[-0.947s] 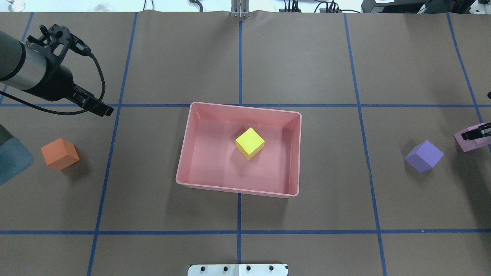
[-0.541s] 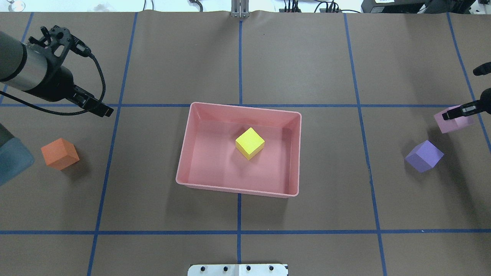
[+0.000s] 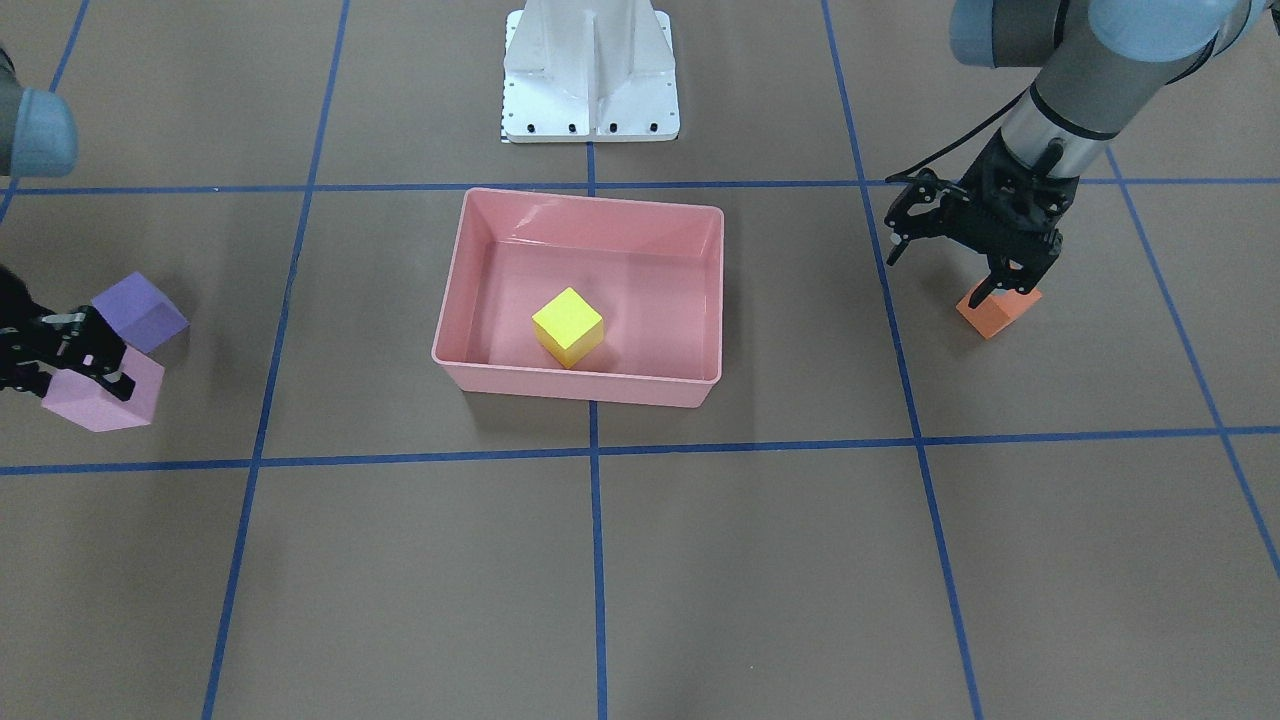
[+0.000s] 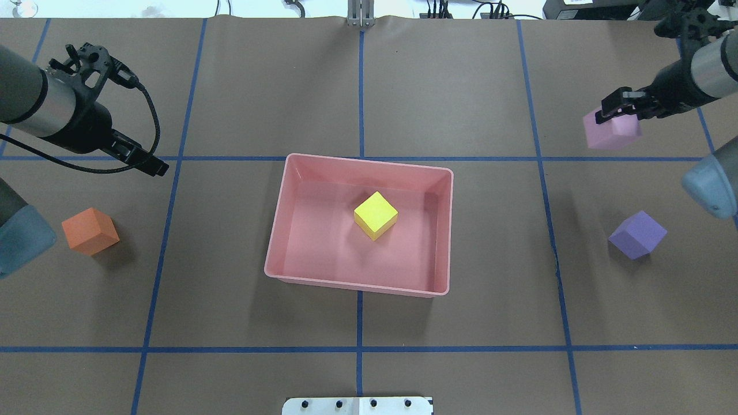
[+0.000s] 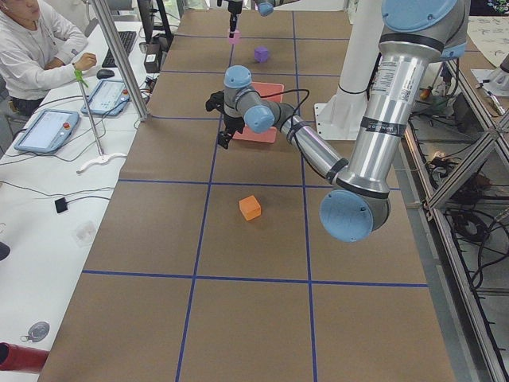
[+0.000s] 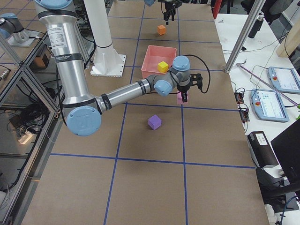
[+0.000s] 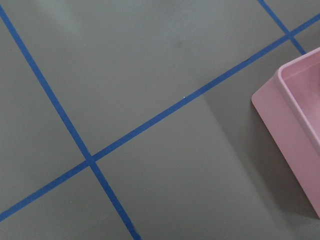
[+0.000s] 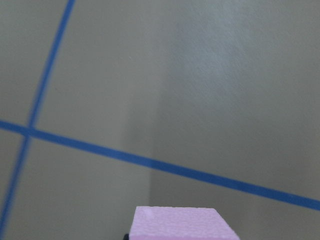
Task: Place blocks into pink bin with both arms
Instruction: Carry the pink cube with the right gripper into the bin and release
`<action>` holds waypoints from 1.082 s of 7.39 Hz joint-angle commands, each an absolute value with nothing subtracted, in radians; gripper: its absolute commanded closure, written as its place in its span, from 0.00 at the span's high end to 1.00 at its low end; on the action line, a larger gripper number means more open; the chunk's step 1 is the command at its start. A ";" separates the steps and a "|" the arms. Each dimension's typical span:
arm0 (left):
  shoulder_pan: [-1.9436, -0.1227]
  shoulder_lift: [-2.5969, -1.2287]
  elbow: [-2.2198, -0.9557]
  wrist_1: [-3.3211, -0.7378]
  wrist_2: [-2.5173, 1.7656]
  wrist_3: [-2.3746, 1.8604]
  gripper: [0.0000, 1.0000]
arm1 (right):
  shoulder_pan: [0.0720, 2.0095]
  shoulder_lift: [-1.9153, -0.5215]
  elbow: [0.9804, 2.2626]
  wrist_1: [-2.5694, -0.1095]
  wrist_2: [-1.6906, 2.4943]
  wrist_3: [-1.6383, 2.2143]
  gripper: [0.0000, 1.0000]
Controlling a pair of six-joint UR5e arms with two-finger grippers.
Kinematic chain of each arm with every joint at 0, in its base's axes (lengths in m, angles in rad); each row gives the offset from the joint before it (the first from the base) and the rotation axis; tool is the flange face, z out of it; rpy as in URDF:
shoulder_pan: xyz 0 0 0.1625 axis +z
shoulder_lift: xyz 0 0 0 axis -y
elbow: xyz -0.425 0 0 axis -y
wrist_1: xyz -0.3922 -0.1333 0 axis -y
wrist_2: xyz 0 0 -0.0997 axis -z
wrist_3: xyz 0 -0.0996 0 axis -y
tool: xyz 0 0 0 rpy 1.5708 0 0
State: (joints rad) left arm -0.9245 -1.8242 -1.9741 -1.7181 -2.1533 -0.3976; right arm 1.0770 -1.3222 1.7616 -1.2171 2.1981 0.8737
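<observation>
Gripping the light pink cube [image 4: 613,135], right jaws partly cover it.

We look over a tabletop [image 4: 259,86] covered in brown paper, with blue tape lines [image 4: 361,86] crossing it into large squares. Alongside it, a white desk [image 5: 48,207] holds two tablets [image 5: 46,131], and a person [image 5: 32,48] in a white sweater sits there. A slanted metal post [image 5: 119,56] rises by the desk, and cables [image 5: 477,263] lie tangled on the far side.

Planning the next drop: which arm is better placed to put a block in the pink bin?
Right. Its gripper holds the light pink block above the table; the left gripper is empty.
</observation>
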 commanded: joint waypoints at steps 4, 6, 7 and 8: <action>-0.920 -1.828 -1.956 -1.718 -2.152 -0.420 1.00 | 0.683 -0.906 1.763 -1.572 1.843 1.481 0.00; -0.919 -1.833 -1.948 -1.718 -2.152 -0.422 1.00 | 0.585 -0.815 1.775 -1.707 1.812 1.584 0.25; -0.917 -1.836 -1.941 -1.718 -2.152 -0.422 1.00 | 0.489 -0.819 1.787 -1.748 1.702 1.609 0.57; -0.917 -1.841 -1.931 -1.720 -2.152 -0.422 1.00 | 0.415 -0.824 1.804 -1.817 1.636 1.629 0.74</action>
State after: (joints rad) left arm -0.9181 -1.8357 -1.9416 -1.7184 -2.1522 -0.4216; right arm 0.5141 -0.8261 1.7860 -1.7392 1.7282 1.5950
